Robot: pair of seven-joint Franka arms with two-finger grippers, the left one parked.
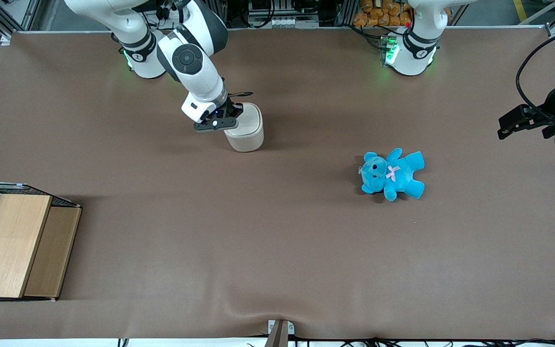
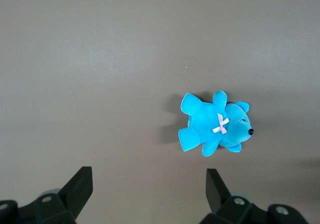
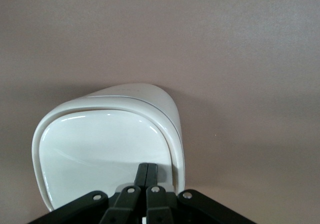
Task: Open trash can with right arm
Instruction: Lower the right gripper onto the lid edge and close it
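The cream-white trash can [image 1: 247, 130] stands upright on the brown table, farther from the front camera than the blue teddy. Its flat flip lid [image 3: 100, 139] lies closed. My right gripper [image 1: 231, 114] hangs directly over the can, at the lid's edge toward the working arm's base. In the right wrist view the gripper [image 3: 147, 167] is shut, its two black fingers pressed together with nothing between them, tips at or just above the lid near its rim. I cannot tell whether they touch it.
A blue teddy [image 1: 393, 173] lies on the table toward the parked arm's end; it also shows in the left wrist view [image 2: 215, 125]. A wooden box with wire mesh [image 1: 15, 246] sits at the working arm's end, near the front edge.
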